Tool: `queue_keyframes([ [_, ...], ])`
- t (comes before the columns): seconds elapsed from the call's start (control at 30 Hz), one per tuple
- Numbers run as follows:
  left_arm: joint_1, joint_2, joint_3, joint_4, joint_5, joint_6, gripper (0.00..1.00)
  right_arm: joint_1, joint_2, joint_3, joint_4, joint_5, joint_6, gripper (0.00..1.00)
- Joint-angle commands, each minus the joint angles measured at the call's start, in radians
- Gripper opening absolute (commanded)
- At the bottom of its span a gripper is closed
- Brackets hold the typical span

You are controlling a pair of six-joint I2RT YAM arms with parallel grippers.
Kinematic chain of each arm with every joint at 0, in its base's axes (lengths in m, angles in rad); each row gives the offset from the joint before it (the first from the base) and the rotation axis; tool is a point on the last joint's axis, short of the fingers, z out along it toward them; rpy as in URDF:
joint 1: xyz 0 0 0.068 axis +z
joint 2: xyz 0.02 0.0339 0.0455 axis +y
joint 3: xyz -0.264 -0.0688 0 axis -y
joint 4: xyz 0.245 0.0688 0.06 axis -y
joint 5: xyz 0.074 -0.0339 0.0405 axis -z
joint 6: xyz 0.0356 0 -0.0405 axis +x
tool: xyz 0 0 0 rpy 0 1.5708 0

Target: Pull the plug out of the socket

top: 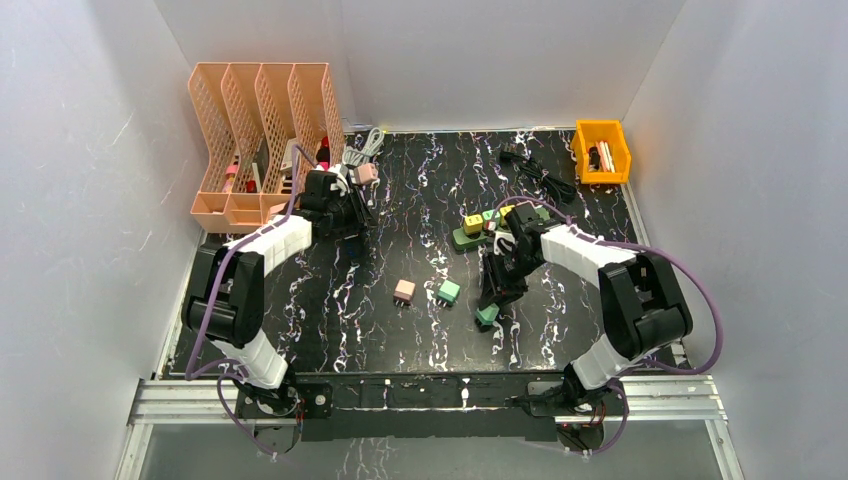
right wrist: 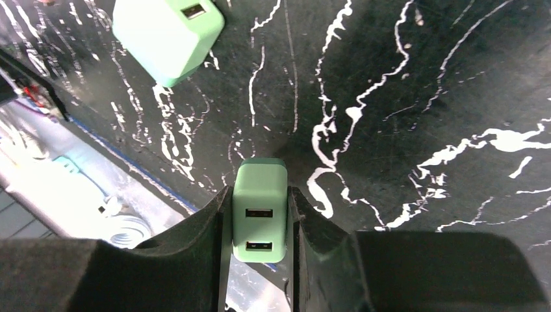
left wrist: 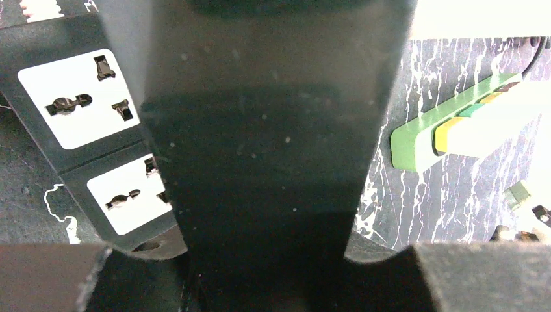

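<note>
My right gripper (top: 497,296) is shut on a mint-green USB plug (right wrist: 260,208), its fingers (right wrist: 217,214) pressed to both sides, low over the black marbled table near its front edge. The green socket strip (top: 470,236) lies behind it with a yellow plug (top: 473,222) and others still plugged in; it also shows in the left wrist view (left wrist: 416,140). My left gripper (top: 335,205) is at a black socket strip (left wrist: 78,104) with white faces. A large black block (left wrist: 260,130) fills the space between its jaws, hiding the fingertips.
A pink plug (top: 404,291) and a green plug (top: 449,291) lie loose mid-table; the green one shows in the right wrist view (right wrist: 167,36). Orange file racks (top: 260,130) stand back left, a yellow bin (top: 601,150) back right, a black cable (top: 540,172) beside it.
</note>
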Motion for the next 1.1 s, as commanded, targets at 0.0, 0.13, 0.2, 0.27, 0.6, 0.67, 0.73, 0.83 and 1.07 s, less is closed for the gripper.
queue_keyframes([
  [0.0,0.009,-0.071,0.033,0.016,0.013,0.02,0.0,0.016,-0.003,0.047,-0.022,0.085,-0.002,0.43],
  [0.13,0.012,-0.081,0.035,0.008,0.014,0.025,0.0,0.015,-0.021,0.125,-0.063,0.161,-0.021,0.62],
  [0.2,0.014,-0.089,0.035,0.002,0.011,0.027,0.0,0.016,-0.021,0.173,-0.085,0.181,-0.032,0.69],
  [0.27,0.016,-0.101,0.032,-0.002,0.005,0.029,0.0,0.016,-0.022,0.225,-0.104,0.208,-0.034,0.85],
  [0.6,0.004,-0.154,-0.003,-0.011,-0.017,0.065,0.0,0.072,-0.052,0.425,0.161,0.361,0.004,0.98],
  [0.67,-0.009,-0.158,-0.007,-0.009,-0.01,0.064,0.0,0.112,-0.007,0.46,0.269,0.358,0.014,0.98],
  [0.73,-0.027,-0.16,-0.009,-0.008,-0.016,0.066,0.0,0.138,0.057,0.498,0.368,0.336,0.023,0.98],
  [0.83,-0.043,-0.166,-0.011,-0.008,-0.021,0.061,0.0,0.157,0.175,0.597,0.449,0.279,0.06,0.98],
  [1.07,-0.067,-0.183,-0.027,0.004,-0.015,0.038,0.0,0.169,0.3,0.641,0.828,0.134,0.208,0.98],
])
